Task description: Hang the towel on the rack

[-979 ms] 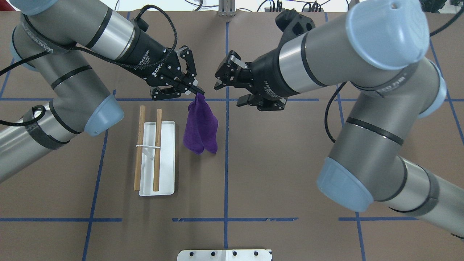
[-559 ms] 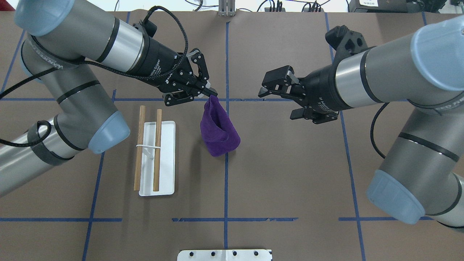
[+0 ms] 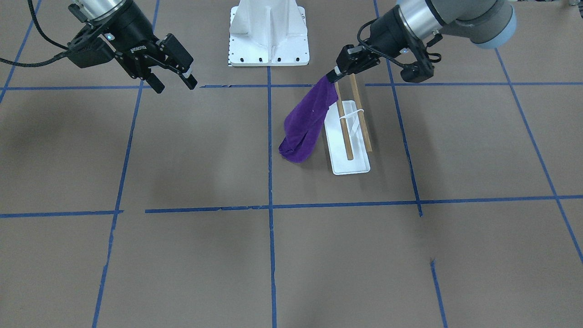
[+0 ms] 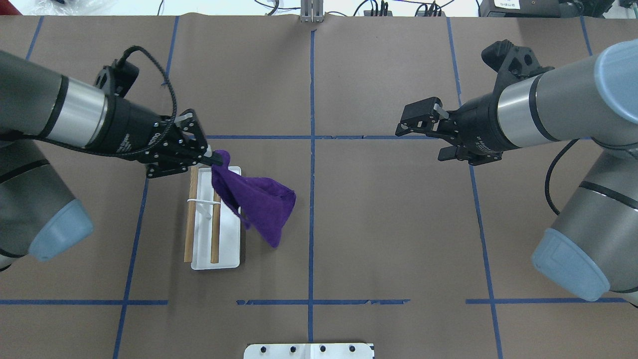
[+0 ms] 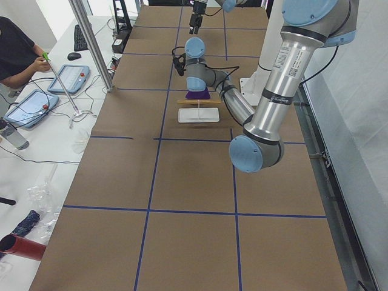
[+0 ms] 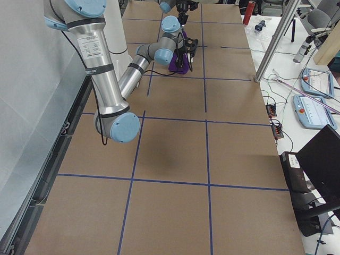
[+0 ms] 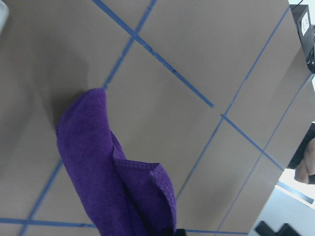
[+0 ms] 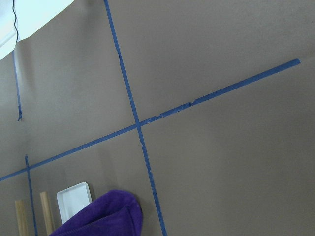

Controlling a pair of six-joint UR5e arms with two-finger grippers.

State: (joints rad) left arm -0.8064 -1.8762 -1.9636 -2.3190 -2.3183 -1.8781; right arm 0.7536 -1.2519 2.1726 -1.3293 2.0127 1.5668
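My left gripper is shut on a corner of the deep-purple towel. It holds that corner in the air above the far end of the rack. The towel hangs down and trails out to the right of the rack's two wooden rods; part of it covers the near rod's top in the overhead view. The towel also shows in the left wrist view and the right wrist view. My right gripper is open and empty, well to the right of the towel.
The big white bolted pedestal stands at the robot's side of the table; its plate edge shows in the overhead view. Blue tape lines grid the brown table cover. An operator sits at a side table in the exterior left view.
My left gripper has carried the towel leftward, from near the centre line to above the rack's far end. My right arm has drawn back to the right, its gripper still open.
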